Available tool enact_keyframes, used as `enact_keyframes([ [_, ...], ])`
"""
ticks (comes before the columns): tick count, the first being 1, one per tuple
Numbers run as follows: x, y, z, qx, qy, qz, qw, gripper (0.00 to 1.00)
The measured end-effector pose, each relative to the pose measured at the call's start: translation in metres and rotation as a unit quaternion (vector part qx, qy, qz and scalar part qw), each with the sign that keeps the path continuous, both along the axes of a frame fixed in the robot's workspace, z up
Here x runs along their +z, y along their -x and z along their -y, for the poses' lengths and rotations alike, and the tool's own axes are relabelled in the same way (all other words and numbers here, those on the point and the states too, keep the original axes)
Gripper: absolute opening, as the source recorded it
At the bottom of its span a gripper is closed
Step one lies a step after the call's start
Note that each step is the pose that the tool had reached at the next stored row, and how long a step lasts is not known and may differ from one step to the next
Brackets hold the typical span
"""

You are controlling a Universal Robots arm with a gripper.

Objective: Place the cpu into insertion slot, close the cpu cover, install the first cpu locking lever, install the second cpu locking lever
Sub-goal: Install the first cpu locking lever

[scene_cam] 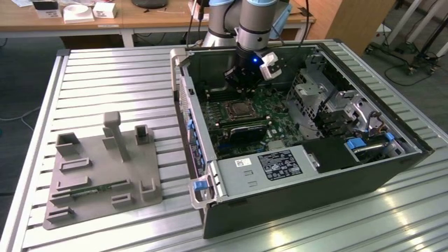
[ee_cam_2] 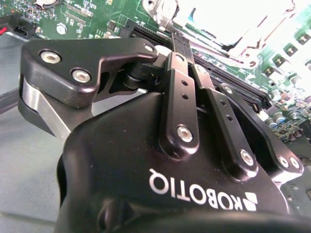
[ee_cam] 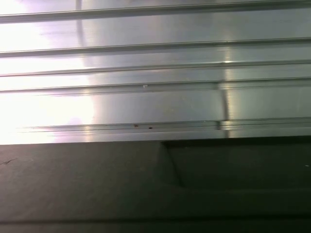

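You have the claw [scene_cam: 242, 88] standing low inside the open computer case [scene_cam: 315, 194], just above the socket. Its fingers [ee_cam_2: 181, 48] are drawn together with nothing visibly pinched between them. In my judgement that narrow set suits pressing or hooking a slender part, not carrying one. The cpu [scene_cam: 238, 109] lies seated in the socket close beneath the claw's tips. The cpu cover [scene_cam: 225, 111] appears to lie flat round it; whether it is latched I cannot tell. The exterior view gives you that layout. The second wrist view gives the closed tips against glaring socket metal. The first wrist view offers the ribbed table [ee_cam: 146, 73] and a dark case wall.
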State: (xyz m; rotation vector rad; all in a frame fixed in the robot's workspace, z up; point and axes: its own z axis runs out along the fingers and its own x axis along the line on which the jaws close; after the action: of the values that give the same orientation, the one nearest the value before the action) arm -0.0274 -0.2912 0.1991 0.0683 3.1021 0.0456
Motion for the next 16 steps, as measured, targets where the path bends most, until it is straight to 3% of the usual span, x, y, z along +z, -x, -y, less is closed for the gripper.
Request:
enact_keyframes([
  [16, 0.0017, 0.0, -0.0001, 0.0, -0.0003, 0.0, 1.0, 0.1],
])
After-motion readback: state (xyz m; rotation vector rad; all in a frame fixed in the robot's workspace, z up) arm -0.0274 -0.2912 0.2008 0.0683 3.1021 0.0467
